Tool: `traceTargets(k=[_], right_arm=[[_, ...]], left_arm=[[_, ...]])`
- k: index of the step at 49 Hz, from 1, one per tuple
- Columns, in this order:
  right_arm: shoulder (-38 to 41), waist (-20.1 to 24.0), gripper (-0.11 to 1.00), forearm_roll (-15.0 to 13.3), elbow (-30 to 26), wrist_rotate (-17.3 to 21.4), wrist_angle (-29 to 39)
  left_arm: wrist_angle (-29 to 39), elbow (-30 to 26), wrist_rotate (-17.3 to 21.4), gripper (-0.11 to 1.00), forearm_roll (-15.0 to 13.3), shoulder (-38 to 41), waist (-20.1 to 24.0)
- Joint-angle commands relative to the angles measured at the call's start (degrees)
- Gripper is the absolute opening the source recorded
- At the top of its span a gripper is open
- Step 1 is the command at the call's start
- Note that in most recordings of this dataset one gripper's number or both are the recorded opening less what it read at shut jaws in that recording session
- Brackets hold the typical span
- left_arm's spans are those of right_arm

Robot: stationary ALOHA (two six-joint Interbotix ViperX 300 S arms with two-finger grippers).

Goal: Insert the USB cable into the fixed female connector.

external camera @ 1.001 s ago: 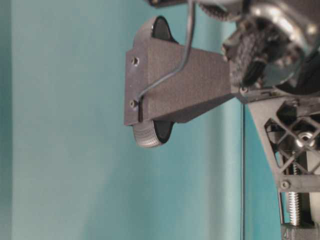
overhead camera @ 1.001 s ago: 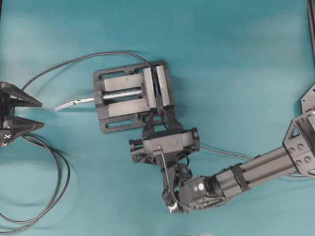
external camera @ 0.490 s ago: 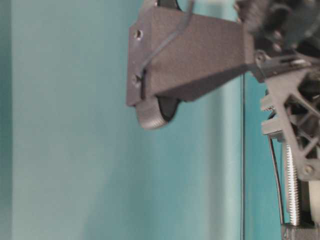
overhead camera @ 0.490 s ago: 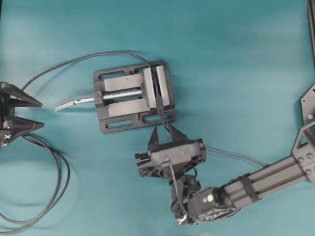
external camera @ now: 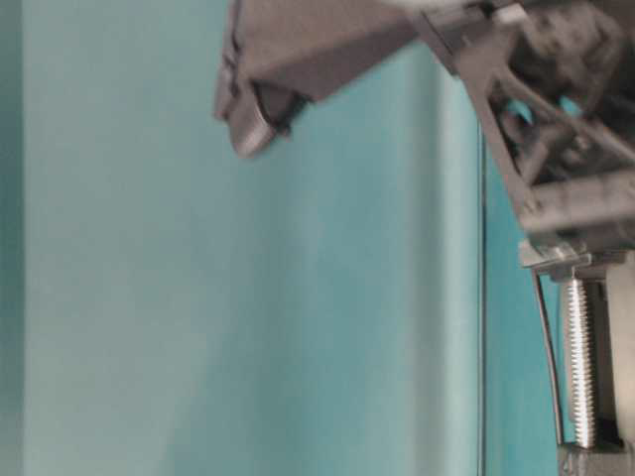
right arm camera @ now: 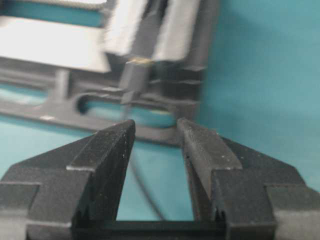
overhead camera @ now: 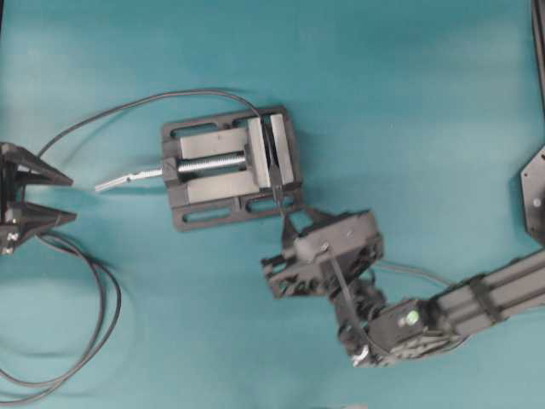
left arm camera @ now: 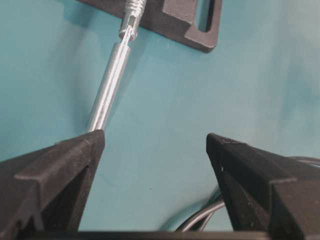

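Centrally, one vise [overhead camera: 230, 166] is seen on the table [overhead camera: 409, 102], the USB cable [right arm camera: 134, 82] plugged between its jaws at 3 o'clock. The right fingers [overhead camera: 294, 223], narrowly parted and empty, have been withdrawn toward 5 o'clock. The left fingers [overhead camera: 51, 198] are spread wide.

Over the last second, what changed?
The right gripper backed away from the vise toward the lower right, jaws open and holding nothing; the USB cable stayed plugged in at the vise jaws. The left gripper, vise and looped black cable stayed put.
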Motion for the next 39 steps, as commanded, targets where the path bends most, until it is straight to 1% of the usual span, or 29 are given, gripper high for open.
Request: traceTargets(k=[1, 8, 10, 20, 24, 27, 34, 39], right_arm=[[-4.9, 0.2, 0.44, -1.2, 2.7, -0.1, 0.8], [-9.6, -0.1, 0.44, -6.5, 9.8, 0.7, 4.7], [-11.4, -0.5, 0.44, -8.4, 12.1, 0.9, 6.5], [-18.8, -2.6, 0.44, -14.6, 22.1, 1.7, 14.6], [-22.3, -3.3, 0.44, -17.6, 26.4, 2.5, 17.4], [-25.5, -4.1, 0.44, -20.9, 30.2, 3.2, 19.9], [-31.8, -6.3, 0.44, -28.7, 37.2, 4.1, 24.4], [-35.9, -8.4, 0.44, -35.6, 41.1, 4.1, 27.2]], left_arm=[[-0.3, -0.6, -0.8, 0.99, 0.2, 0.4, 0.2], [-0.3, -0.6, -0.8, 0.99, 0.2, 0.4, 0.2], [-0.3, -0.6, -0.8, 0.99, 0.2, 0.4, 0.2], [-0.3, -0.6, -0.7, 0.99, 0.2, 0.4, 0.2], [-0.3, -0.6, -0.8, 0.99, 0.2, 0.4, 0.2], [-0.3, -0.6, -0.8, 0.99, 0.2, 0.4, 0.2], [-0.3, -0.6, -0.8, 0.99, 0.2, 0.4, 0.2], [-0.3, -0.6, -0.8, 0.99, 0.2, 0.4, 0.2]])
